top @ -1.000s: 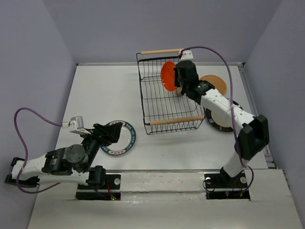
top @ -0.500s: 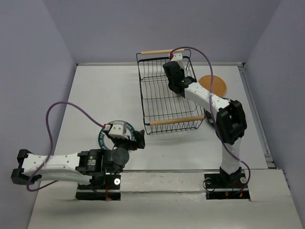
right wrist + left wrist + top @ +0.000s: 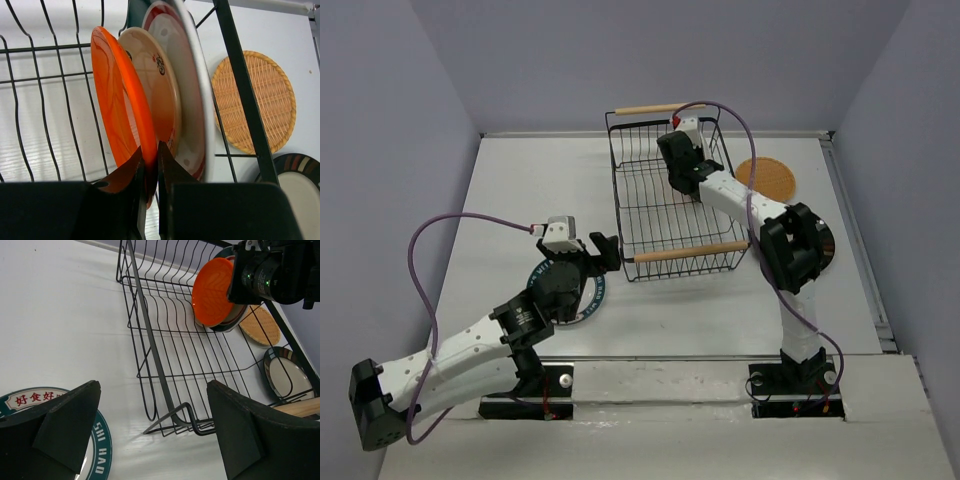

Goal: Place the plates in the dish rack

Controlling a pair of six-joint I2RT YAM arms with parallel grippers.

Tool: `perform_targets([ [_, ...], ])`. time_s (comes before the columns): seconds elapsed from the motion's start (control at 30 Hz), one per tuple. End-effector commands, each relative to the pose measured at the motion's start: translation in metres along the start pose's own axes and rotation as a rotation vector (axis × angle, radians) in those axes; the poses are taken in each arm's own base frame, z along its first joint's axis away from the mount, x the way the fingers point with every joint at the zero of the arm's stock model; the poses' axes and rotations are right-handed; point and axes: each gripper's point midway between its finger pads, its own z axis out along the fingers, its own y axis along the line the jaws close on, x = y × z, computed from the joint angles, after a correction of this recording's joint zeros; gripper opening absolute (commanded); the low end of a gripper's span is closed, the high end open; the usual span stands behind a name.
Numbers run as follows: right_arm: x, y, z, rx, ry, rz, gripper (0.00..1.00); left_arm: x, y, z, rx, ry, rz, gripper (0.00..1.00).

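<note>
In the top view, the dish rack (image 3: pixel 690 252), a black wire rectangular basket with two pale wooden bar handles, is seen at the far middle of the tabletop (image 3: pixel 520 190). One tan woven plate (image 3: pixel 767 180) is laid flat just right of it. One green-rimmed plate (image 3: pixel 592 298) is laid near its near left corner, partly covered by the left arm. The left claw (image 3: pixel 600 250) is held above that plate, beside the rack.

In the left wrist view, this claw's jaws are shown spread wide with nothing between them (only tabletop and rack wire lie beyond). Red characters are printed on the green-rimmed plate. An orange plate (image 3: pixel 212 290) is stood on edge at the rack's far corner, and one black-rimmed plate (image 3: pixel 286 375) is laid flat outside the rack, near the woven one.

In the right wrist view, three plates are counted upright in the rack, side by side: the orange one, a beige plate (image 3: pixel 157 85) and a white plate (image 3: pixel 197 100). The right claw (image 3: pixel 150 160) is clamped on the orange plate's lower rim. Six plates are thus counted: three in the rack, three on the tabletop.
</note>
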Motion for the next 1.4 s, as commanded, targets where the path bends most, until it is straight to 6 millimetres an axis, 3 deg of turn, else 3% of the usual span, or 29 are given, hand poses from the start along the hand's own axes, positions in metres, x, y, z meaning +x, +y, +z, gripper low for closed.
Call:
perform_targets([
  [0.0, -0.016, 0.000, 0.006, 0.014, -0.031, 0.039, 0.07, -0.003, -0.007, 0.005, 0.025, 0.003, -0.071, 0.99],
  [0.17, -0.001, 0.012, 0.011, -0.027, 0.002, 0.053, 0.07, 0.002, -0.003, 0.003, 0.041, 0.028, -0.106, 0.99],
  [0.27, -0.002, 0.013, 0.008, -0.043, 0.002, 0.070, 0.16, 0.001, -0.005, 0.001, 0.052, 0.039, -0.115, 0.99],
  [0.3, -0.007, 0.011, 0.004, -0.050, -0.005, 0.083, 0.29, 0.000, -0.005, 0.000, 0.054, 0.042, -0.113, 0.99],
  [0.4, -0.027, 0.005, -0.012, -0.087, -0.035, 0.120, 0.47, -0.003, -0.009, -0.002, 0.071, 0.052, -0.111, 0.99],
  [0.5, -0.039, -0.001, -0.026, -0.119, -0.056, 0.142, 0.57, -0.008, -0.013, -0.005, 0.091, 0.058, -0.112, 0.99],
  [0.53, -0.052, -0.009, -0.037, -0.133, -0.079, 0.164, 0.59, -0.008, -0.014, -0.006, 0.097, 0.062, -0.112, 0.99],
  [0.7, -0.068, -0.020, -0.074, -0.246, -0.110, 0.216, 0.64, -0.021, -0.020, -0.014, 0.132, 0.065, -0.125, 0.99],
  [0.8, -0.083, -0.045, -0.092, -0.301, -0.141, 0.306, 0.66, -0.029, -0.017, -0.023, 0.141, 0.073, -0.118, 0.99],
  [0.83, -0.070, -0.050, -0.089, -0.301, -0.118, 0.328, 0.66, -0.035, -0.017, -0.027, 0.154, 0.064, -0.118, 0.99],
  [0.87, -0.074, -0.068, -0.081, -0.292, -0.142, 0.385, 0.66, -0.044, -0.020, -0.032, 0.177, 0.057, -0.123, 0.99],
  [0.9, -0.081, -0.090, -0.088, -0.286, -0.177, 0.438, 0.66, -0.049, -0.019, -0.038, 0.192, 0.056, -0.119, 0.99],
  [0.93, -0.059, -0.099, -0.079, -0.277, -0.136, 0.488, 0.66, -0.053, -0.020, -0.042, 0.207, 0.055, -0.116, 0.99],
  [0.97, -0.060, -0.113, -0.075, -0.283, -0.153, 0.553, 0.66, -0.062, -0.025, -0.048, 0.243, 0.052, -0.103, 0.99],
  [1.0, -0.055, -0.140, -0.063, -0.293, -0.152, 0.622, 0.66, -0.061, -0.022, -0.052, 0.246, 0.066, -0.081, 0.99],
  [1.03, -0.038, -0.152, -0.059, -0.302, -0.128, 0.709, 0.64, -0.064, -0.021, -0.056, 0.253, 0.068, -0.074, 0.99],
  [1.07, -0.039, -0.164, -0.053, -0.320, -0.141, 0.775, 0.63, -0.070, -0.020, -0.059, 0.257, 0.064, -0.064, 0.99],
  [1.1, -0.028, -0.188, -0.038, -0.334, -0.108, 0.881, 0.62, -0.068, -0.016, -0.061, 0.250, 0.074, -0.044, 0.99],
  [1.17, -0.016, -0.203, -0.023, -0.361, -0.085, 0.972, 0.61, -0.067, -0.011, -0.063, 0.245, 0.071, -0.020, 0.99],
  [1.2, -0.008, -0.221, -0.010, -0.351, -0.087, 1.025, 0.61, -0.064, -0.006, -0.062, 0.235, 0.063, -0.008, 0.99],
  [1.27, 0.013, -0.229, 0.019, -0.317, -0.037, 1.034, 0.61, -0.060, -0.004, -0.063, 0.241, 0.059, -0.008, 0.99],
  [1.3, 0.006, -0.235, 0.026, -0.332, -0.045, 1.025, 0.61, -0.052, -0.005, -0.063, 0.254, 0.072, -0.003, 0.99],
  [1.33, 0.022, -0.242, 0.047, -0.306, -0.012, 1.014, 0.61, -0.055, -0.006, -0.065, 0.273, 0.055, -0.014, 0.99],
  [1.37, 0.014, -0.251, 0.047, -0.307, -0.036, 1.009, 0.61, -0.053, -0.007, -0.065, 0.281, 0.055, -0.016, 0.99],
])
